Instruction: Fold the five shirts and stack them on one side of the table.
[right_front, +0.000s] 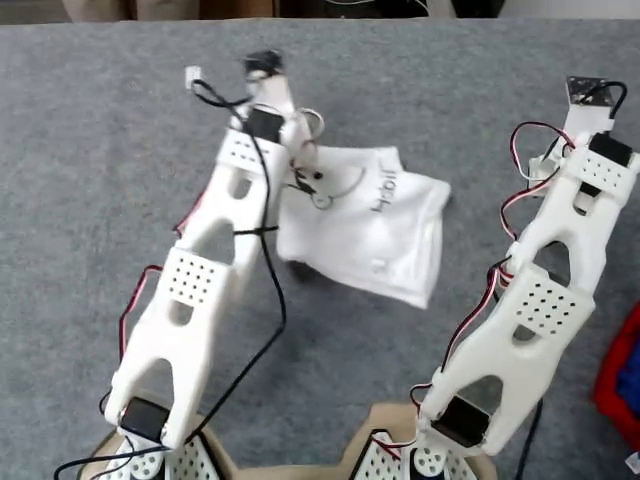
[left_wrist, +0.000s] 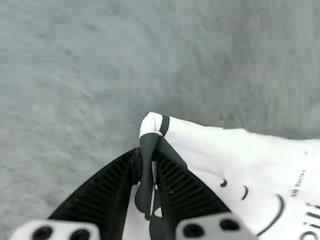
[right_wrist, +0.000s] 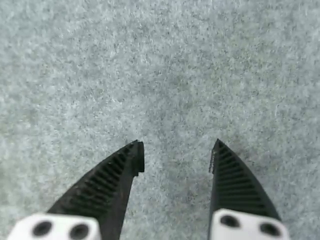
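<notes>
Fold step in hand, judging by grip. Pinching dark-trimmed edge of white shirt (right_front: 370, 225) (rumpled, mid-table) with left gripper (left_wrist: 150, 150), clenched. Hovering right gripper (right_wrist: 175, 157), released, over bare table (right_front: 100, 150), far right. Next, probably: drag edge across, lay flat, let go.

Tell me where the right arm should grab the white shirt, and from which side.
Best to grip the free corner of the white shirt nearest the open right gripper, coming in low from that arm's side. The left gripper pinches the opposite edge, and this corner lies flat on the table.
</notes>
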